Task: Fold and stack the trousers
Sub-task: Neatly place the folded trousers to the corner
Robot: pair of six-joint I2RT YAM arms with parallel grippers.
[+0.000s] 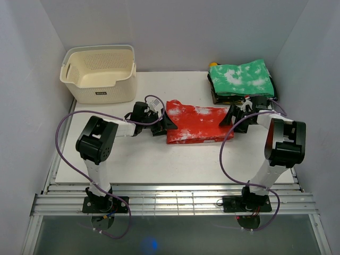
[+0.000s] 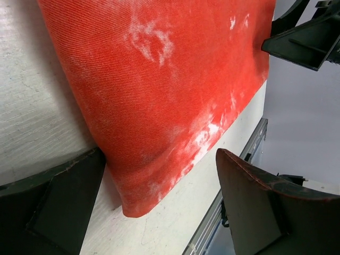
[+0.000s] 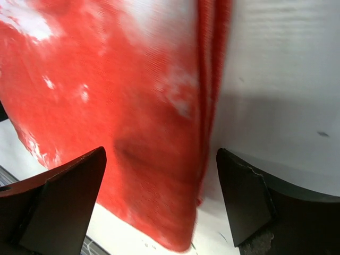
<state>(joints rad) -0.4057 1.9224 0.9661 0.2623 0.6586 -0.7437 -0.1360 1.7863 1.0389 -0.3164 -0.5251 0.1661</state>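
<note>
At the bottom of the top view the two arms reach forward from their bases over the white table (image 1: 159, 159). The trousers (image 1: 194, 125) lie flat at the centre of the frame, already folded into a compact red-orange rectangle.

The left fingers (image 2: 249, 202) are spread wide and hold nothing. In the left wrist view the rounded corner of the cloth lies between them on the table. The right fingers (image 3: 58, 202) are spread just as wide at the other end, also empty, with the layered folded edge running between them.

So the folding looks done, and the step in hand is most likely the pick-up for stacking. The likely target is the folded green cloth (image 1: 241, 79) at the upper right, beyond the right arm. A cream basket (image 1: 101, 87) stands at the upper left.

The next move calls for both pairs to close on their ends together — low enough to catch every layer. They must then lift evenly, or the fold may fall open.
</note>
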